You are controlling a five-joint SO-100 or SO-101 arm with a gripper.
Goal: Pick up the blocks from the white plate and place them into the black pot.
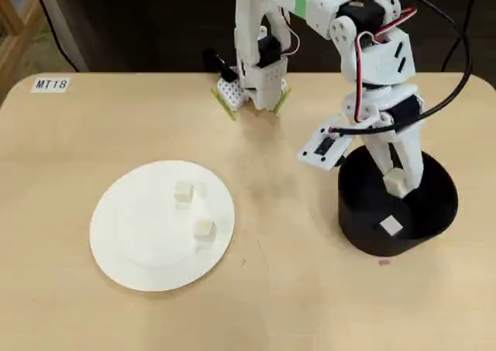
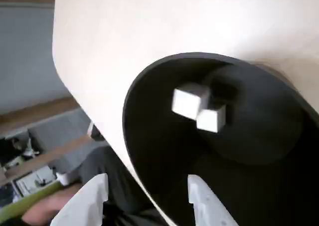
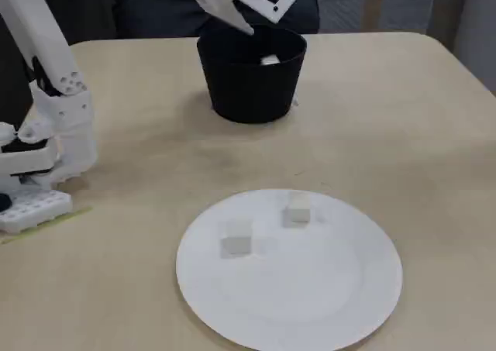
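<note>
**A:** Where does the arm stand, and why there?

**B:** The gripper [image 1: 397,182] hangs over the black pot [image 1: 434,211] at the right of the overhead view, its tip just inside the rim. In my reading it sits there because this is the drop point: the pot's tall walls will catch whatever falls from directly above.

**A:** Is it carrying anything?

**B:** The wrist view shows the two fingers [image 2: 205,201] spread apart with nothing between them. Past them, two blocks [image 2: 189,101] are seen against the dark inside of the pot, touching at a corner. Whether the nearer one has settled I cannot tell.

**A:** And the rest of the blocks?

**B:** Two more lie on the white plate [image 1: 116,235], well apart from the pot, at the left of the tabletop [image 1: 279,304] in the overhead view. One block [image 1: 184,193] sits nearer the plate's far side, another [image 1: 203,228] just below it toward the right rim. Half the job looks done.

**A:** Which way do they point?

**B:** They are cubes, so no long axis. Those on the plate rest flat on a face, turned slightly askew to each other. Any pair of opposite faces should serve for a grip.
</note>
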